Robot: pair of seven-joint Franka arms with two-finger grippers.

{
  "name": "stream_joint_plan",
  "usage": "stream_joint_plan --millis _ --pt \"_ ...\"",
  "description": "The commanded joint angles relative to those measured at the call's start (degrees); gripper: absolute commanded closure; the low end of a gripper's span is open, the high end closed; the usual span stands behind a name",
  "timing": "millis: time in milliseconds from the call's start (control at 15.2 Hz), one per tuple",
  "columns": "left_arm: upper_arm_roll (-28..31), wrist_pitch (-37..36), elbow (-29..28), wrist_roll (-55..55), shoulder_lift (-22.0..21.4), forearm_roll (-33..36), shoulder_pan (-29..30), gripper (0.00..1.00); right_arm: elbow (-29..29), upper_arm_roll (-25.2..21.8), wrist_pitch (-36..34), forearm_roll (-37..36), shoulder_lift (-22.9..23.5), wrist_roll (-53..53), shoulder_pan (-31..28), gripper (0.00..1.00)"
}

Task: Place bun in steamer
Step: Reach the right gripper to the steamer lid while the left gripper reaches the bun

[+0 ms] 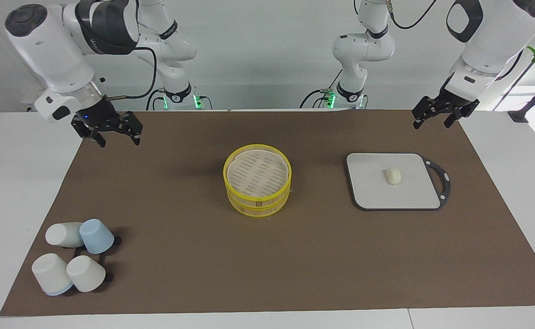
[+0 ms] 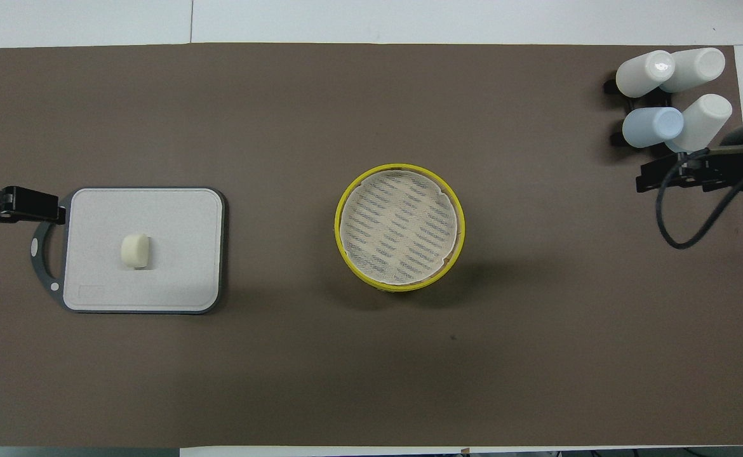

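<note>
Bun (image 1: 393,175) sat alone near the middle of the grey board (image 1: 372,194), untouched. Steamer (image 1: 257,179) stood lidless at counter centre; from it, in the overhead view, the bun lay at 9 o'clock and the cups (image 1: 73,256) at about 2 o'clock, well apart.

Left gripper (image 1: 437,113) hung over the brown mat (image 1: 295,256) close to its edge, just off the board's handle (image 1: 441,180), jaws wide and empty. Right gripper (image 1: 111,132) hung over the mat near its right edge at the right arm's end, jaws also wide and empty. I judged the task not yet begun; the left arm looked best placed for the pick.

Risks noted:
- Bun is small and looks soft. Closing hard could squash it; closing off-centre could roll it across the board.
- Board may slide on the mat if the fingertips press down on it.
- Steamer rim (image 2: 399,171) stands raised. A low carry could clip it and shift the basket, so I would lift well clear before crossing.

Room: open mat between board and steamer, nothing in the carry path. Board edge and handle sat directly beneath the left gripper's approach. Cups stayed clear of any route I expected to use.
</note>
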Motion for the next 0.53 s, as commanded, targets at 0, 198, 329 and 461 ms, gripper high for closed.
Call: stream_joint_plan --millis 0,198,329,461 --pt "0.14 6.49 -8.93 0.14 -3.45 -0.55 0.21 0.0 0.55 0.07 3.1 0.16 2.97 8.42 7.55 0.0" --pt "0.22 11.67 -14.12 2.07 -3.36 -0.55 0.47 0.0 8.87 -0.11 3.54 -1.42 11.49 23.53 18.97 0.0" --pt "0.22 13.96 -16.76 4.0 -2.4 -0.55 0.47 0.0 14.33 -0.11 3.45 -1.25 15.98 29.61 24.17 0.0" --pt "0.22 16.86 -18.52 4.27 -1.08 -0.55 0.47 0.0 14.88 0.07 7.37 -0.46 18.01 36.19 28.91 0.0"
